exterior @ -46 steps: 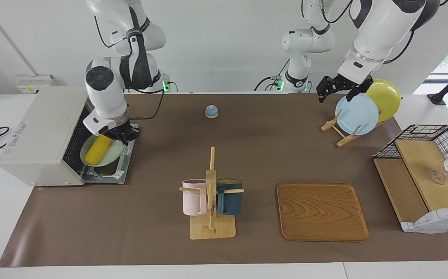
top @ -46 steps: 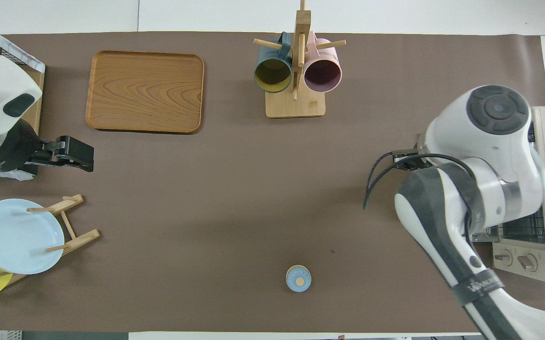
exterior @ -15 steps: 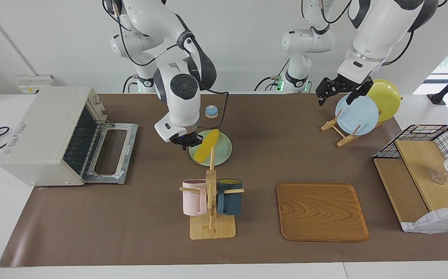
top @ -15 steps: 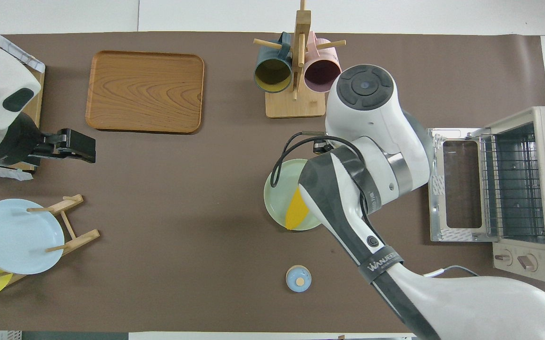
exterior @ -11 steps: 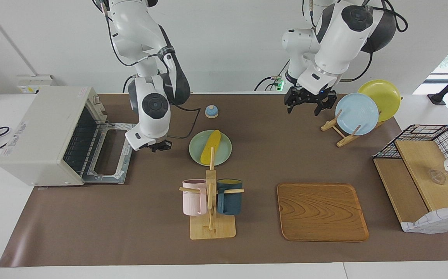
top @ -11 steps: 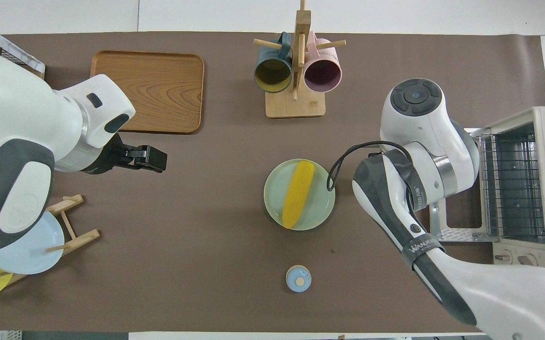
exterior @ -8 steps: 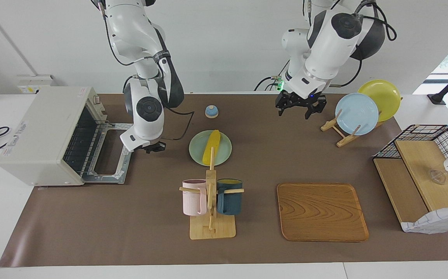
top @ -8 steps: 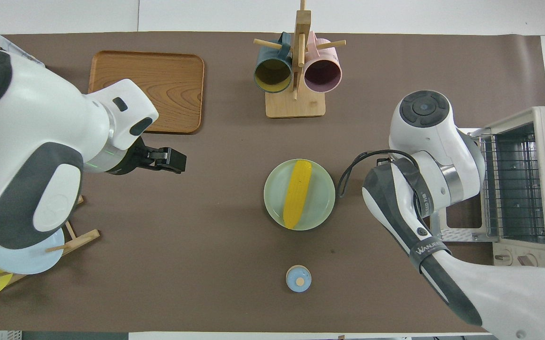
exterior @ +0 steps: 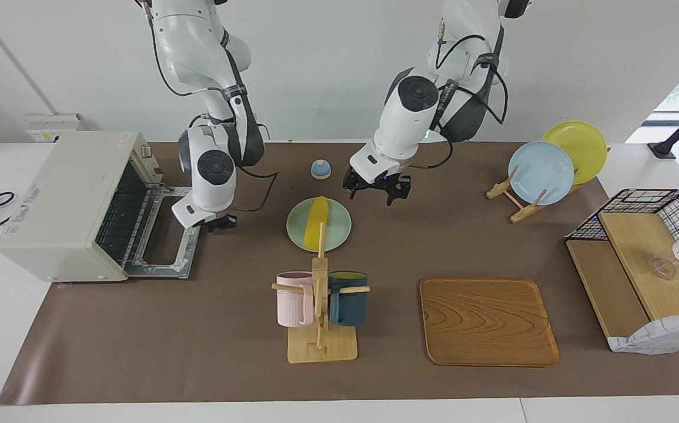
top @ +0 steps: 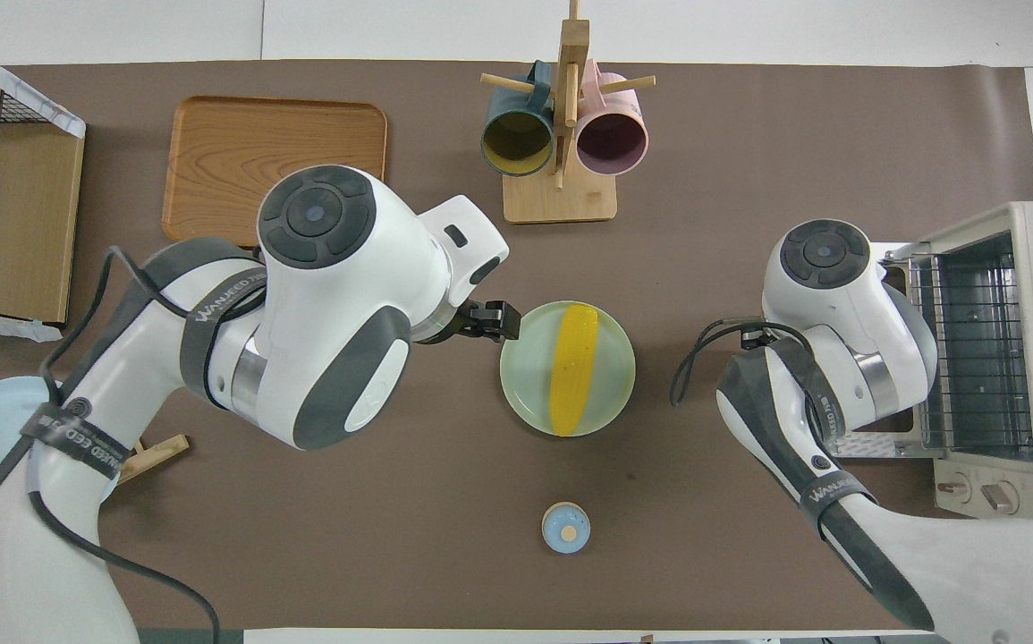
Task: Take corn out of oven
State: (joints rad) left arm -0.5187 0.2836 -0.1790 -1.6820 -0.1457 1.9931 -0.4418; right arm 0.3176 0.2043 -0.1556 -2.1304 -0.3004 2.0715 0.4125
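The yellow corn (exterior: 318, 220) lies on a pale green plate (exterior: 339, 226) on the mat, between the mug rack and a small blue bell. It also shows in the overhead view (top: 574, 367), on the same plate (top: 525, 367). The off-white oven (exterior: 69, 200) stands at the right arm's end with its door (exterior: 166, 235) folded down and its rack bare. My right gripper (exterior: 220, 224) hangs low beside the door's edge, apart from the plate. My left gripper (exterior: 373, 194) is open and empty in the air, over the mat by the plate's rim.
A mug rack (exterior: 320, 294) with a pink and a dark blue mug stands farther from the robots than the plate. A wooden tray (exterior: 488, 320), a plate rack (exterior: 542, 170) with blue and yellow plates, and a wire shelf (exterior: 639, 258) fill the left arm's end.
My right gripper carried the plate with the corn from the oven to the mat, let go and drew back toward the oven door. My left gripper swung from the plate rack to the plate.
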